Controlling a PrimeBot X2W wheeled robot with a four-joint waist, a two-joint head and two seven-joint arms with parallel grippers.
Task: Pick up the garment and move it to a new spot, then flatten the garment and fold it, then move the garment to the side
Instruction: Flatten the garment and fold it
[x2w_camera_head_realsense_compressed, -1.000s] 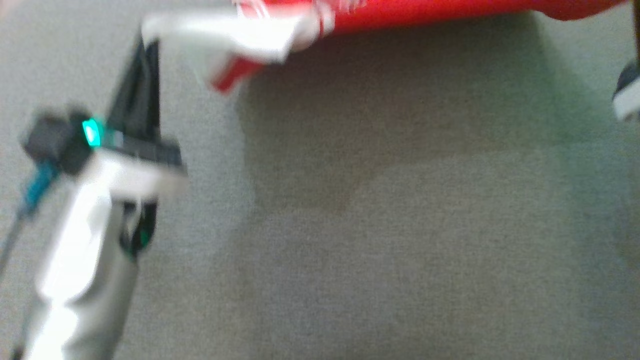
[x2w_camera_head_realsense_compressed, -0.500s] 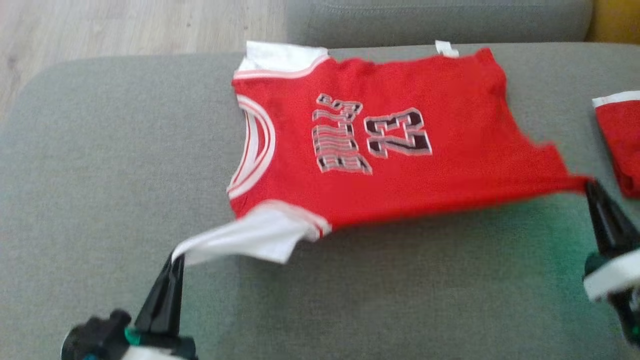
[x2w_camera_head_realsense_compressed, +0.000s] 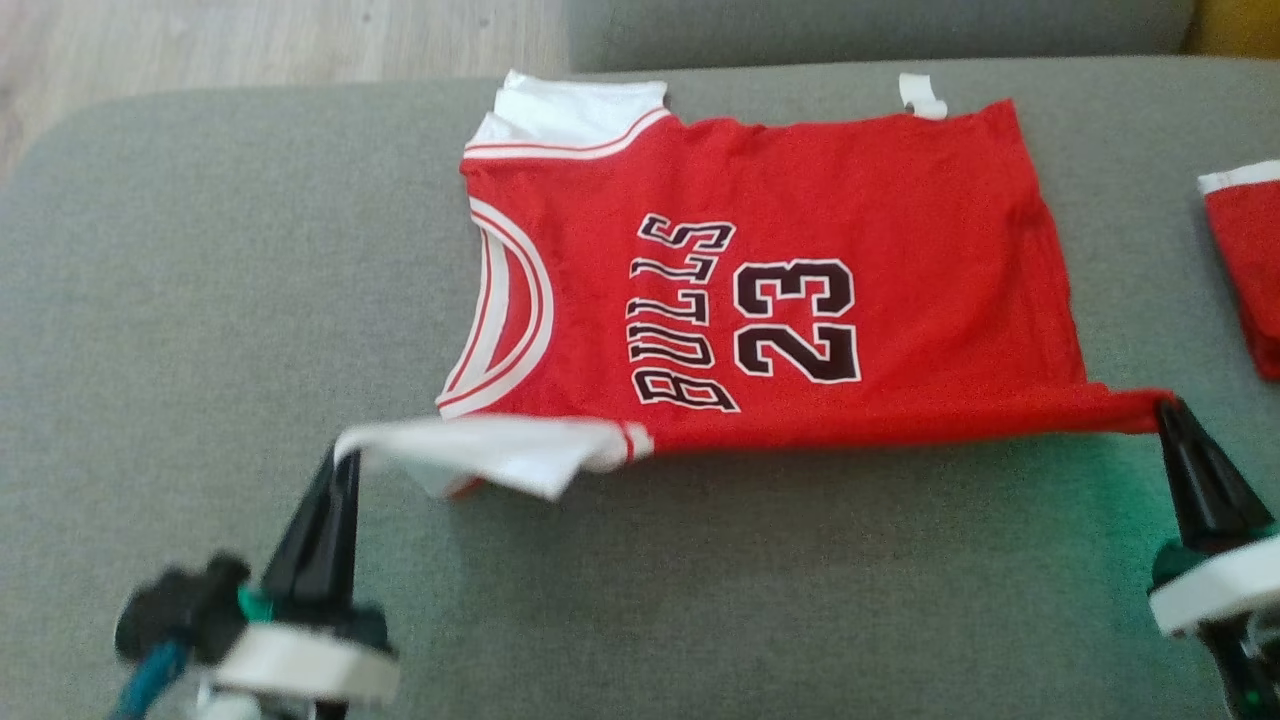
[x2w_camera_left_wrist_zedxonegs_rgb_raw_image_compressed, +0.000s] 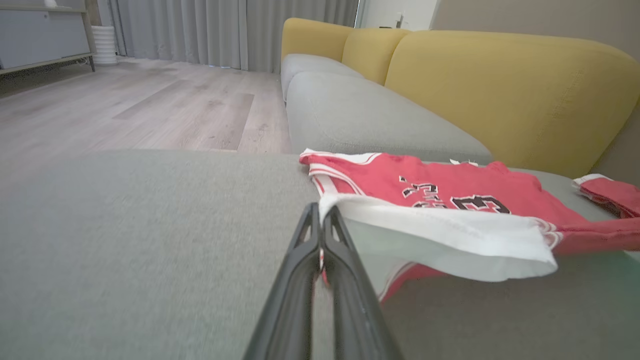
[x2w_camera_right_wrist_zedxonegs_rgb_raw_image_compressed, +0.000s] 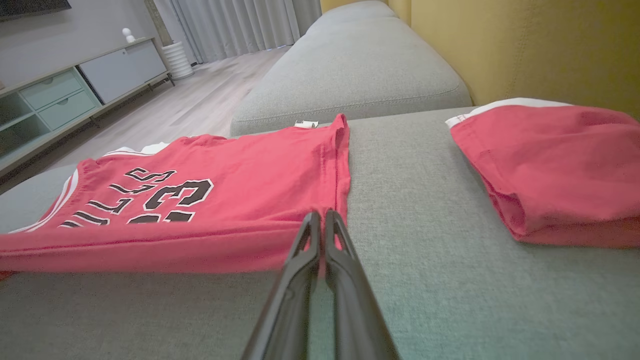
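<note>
The garment (x2w_camera_head_realsense_compressed: 900, 220) is a red jersey with white sleeves and "BULLS 23" on its front, spread on a grey sofa cushion (x2w_camera_head_realsense_compressed: 200, 300). Its near edge is lifted off the cushion and stretched taut between my two grippers. My left gripper (x2w_camera_head_realsense_compressed: 345, 455) is shut on the white sleeve tip (x2w_camera_left_wrist_zedxonegs_rgb_raw_image_compressed: 322, 200). My right gripper (x2w_camera_head_realsense_compressed: 1165, 405) is shut on the red hem corner (x2w_camera_right_wrist_zedxonegs_rgb_raw_image_compressed: 325, 212). The far edge of the garment (x2w_camera_right_wrist_zedxonegs_rgb_raw_image_compressed: 225, 165) lies flat on the cushion.
A second red piece with a white band (x2w_camera_head_realsense_compressed: 1245, 260) lies at the cushion's right edge (x2w_camera_right_wrist_zedxonegs_rgb_raw_image_compressed: 560, 165). Yellow back cushions (x2w_camera_left_wrist_zedxonegs_rgb_raw_image_compressed: 500, 85) rise behind. Wooden floor (x2w_camera_left_wrist_zedxonegs_rgb_raw_image_compressed: 150, 100) lies beyond the cushion's left end. Bare grey cushion spreads in front of and left of the garment.
The head camera has tilted up, bringing the whole garment and both grippers into view. Both grippers keep their hold; the near edge has drawn tighter and straighter.
</note>
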